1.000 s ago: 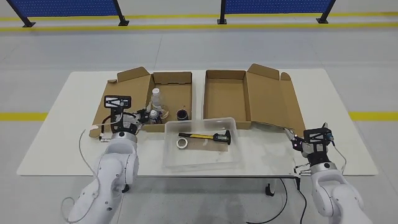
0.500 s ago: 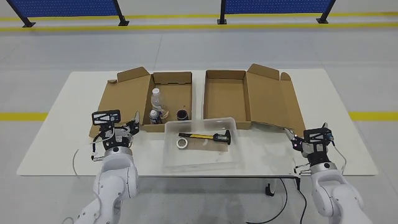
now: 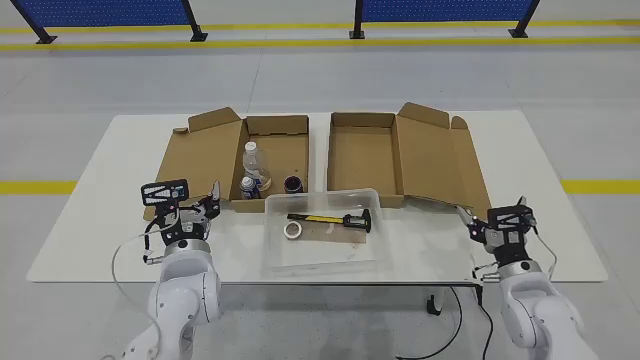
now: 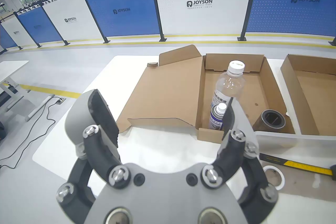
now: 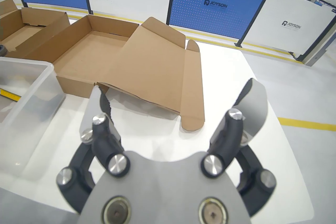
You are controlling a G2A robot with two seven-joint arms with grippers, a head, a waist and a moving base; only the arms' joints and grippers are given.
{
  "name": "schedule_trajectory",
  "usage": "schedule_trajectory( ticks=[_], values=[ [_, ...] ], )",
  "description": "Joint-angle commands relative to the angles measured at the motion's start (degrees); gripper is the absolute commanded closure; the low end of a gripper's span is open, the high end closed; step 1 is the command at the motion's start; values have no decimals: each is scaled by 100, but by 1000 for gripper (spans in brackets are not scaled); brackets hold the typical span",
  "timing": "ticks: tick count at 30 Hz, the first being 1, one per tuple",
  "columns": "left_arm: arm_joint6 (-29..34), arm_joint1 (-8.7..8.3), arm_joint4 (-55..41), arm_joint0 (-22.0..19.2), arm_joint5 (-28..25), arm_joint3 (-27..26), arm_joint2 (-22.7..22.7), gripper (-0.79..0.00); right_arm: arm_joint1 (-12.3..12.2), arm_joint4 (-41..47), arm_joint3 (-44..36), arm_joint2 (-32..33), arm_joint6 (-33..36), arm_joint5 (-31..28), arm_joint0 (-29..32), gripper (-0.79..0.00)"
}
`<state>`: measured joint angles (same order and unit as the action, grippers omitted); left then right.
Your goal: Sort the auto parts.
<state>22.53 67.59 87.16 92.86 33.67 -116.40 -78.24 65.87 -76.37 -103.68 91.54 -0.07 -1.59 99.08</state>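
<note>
Ahead of the left gripper's (image 4: 164, 101) fingertips, a clear plastic bottle with a white cap (image 4: 230, 83) stands in the left brown cardboard box (image 4: 233, 62). Its long axis runs upright and its cap points up. Nearer the fingers, in the box's near corner, is a small blue-and-white spray can with a white cap (image 4: 218, 116). Its lower part is hidden behind one finger, so I cannot tell whether it stands or lies. Beside it, farther from that finger, a dark ribbed metal cylinder (image 4: 270, 120) stands with its open end turned up.

A clear plastic bin sits just to the inner side of the left fingers. In it a yellow-and-black ruler-like tool (image 4: 296, 163) lies with its long axis across the bin, its far end cut off at the picture's edge. A white ring (image 4: 274, 177) lies close beside it, partly covered by the gripper's linkage.

The left fingers (image 4: 103, 114) are spread wide with nothing between them, above bare white table (image 3: 100, 180).

The right gripper (image 5: 173, 87) is likewise splayed wide and holds nothing. Just beyond its fingertips lies the folded-out flap of the right cardboard box (image 5: 105, 51), and the bin is off its inner finger.
</note>
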Motion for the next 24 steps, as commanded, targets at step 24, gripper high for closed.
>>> schedule_trajectory(
  ticks=[24],
  values=[
    [0, 0, 0, 0, 0, 0, 0, -785, 189, 1783, -1148, -1663, 5203, 243, -2369, -785]
  ],
)
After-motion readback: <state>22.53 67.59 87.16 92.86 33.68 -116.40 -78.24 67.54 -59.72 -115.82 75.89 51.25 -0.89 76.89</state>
